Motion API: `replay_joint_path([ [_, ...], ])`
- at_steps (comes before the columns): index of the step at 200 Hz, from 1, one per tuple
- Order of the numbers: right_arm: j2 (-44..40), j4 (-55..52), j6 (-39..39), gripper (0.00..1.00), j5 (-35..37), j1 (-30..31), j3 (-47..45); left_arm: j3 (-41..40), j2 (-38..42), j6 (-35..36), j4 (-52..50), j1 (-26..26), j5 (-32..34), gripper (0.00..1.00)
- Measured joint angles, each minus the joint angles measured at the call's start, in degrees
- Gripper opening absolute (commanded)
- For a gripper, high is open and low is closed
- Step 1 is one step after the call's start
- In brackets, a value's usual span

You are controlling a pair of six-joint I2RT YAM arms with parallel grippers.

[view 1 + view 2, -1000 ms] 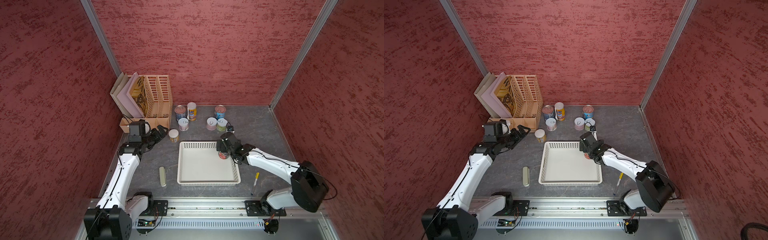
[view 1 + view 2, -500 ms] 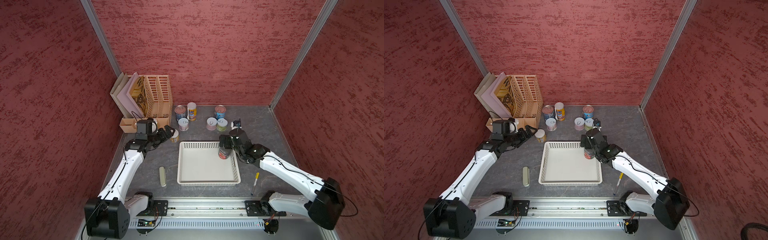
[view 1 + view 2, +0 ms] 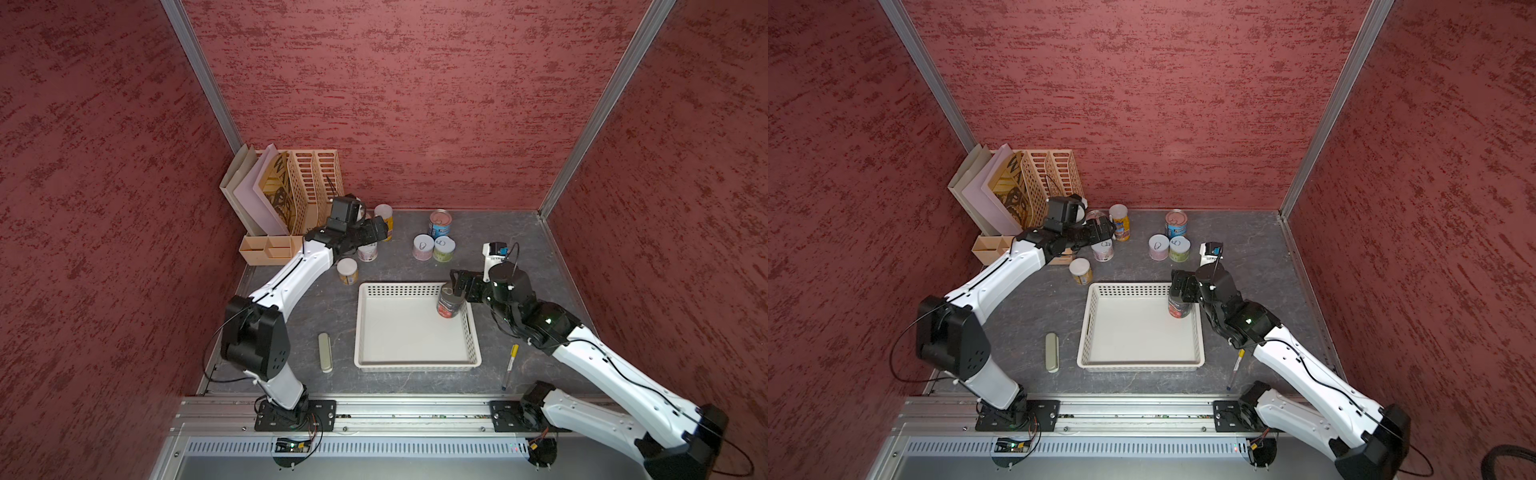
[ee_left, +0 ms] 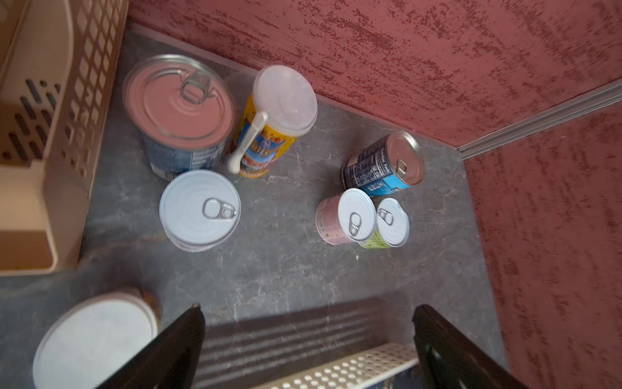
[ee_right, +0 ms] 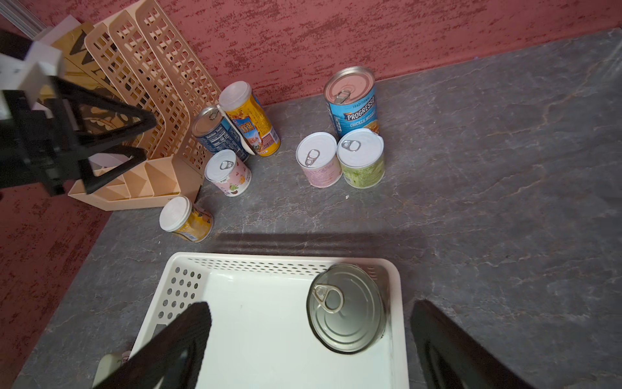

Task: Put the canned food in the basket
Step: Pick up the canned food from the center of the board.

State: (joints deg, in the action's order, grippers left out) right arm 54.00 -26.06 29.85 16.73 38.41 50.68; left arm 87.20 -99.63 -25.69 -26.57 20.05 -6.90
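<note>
Right gripper (image 3: 456, 286) spread wide, not touching red-label can (image 3: 448, 306). Can stands upright in the white basket's (image 3: 415, 365) upper-right corner, frame centre. Left gripper (image 4: 308, 309) also spread, above white-topped tin (image 4: 200, 209), upper centre.

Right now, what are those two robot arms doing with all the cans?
They are filling the white basket with canned food. One red-labelled can stands upright in the basket's far corner. The right gripper hangs over it with its jaws open, not gripping it. The left gripper, also open and holding nothing, hovers over the cans beside the tan organizer. In all, seven cans stand on the grey table, outside the basket.
</note>
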Motion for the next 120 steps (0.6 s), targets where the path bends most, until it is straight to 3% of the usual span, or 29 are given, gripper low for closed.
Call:
replay_joint_path([
  [77,-2.9,-0.8,0.4,0.98,0.0,0.0,-0.7,33.0,-24.4,20.4,-9.4,0.8,7.1,1.00],
  [120,-2.1,-0.9,0.4,0.98,-0.4,0.0,-0.7,43.5,-32.2,29.2,-15.4,0.8,9.6,1.00],
])
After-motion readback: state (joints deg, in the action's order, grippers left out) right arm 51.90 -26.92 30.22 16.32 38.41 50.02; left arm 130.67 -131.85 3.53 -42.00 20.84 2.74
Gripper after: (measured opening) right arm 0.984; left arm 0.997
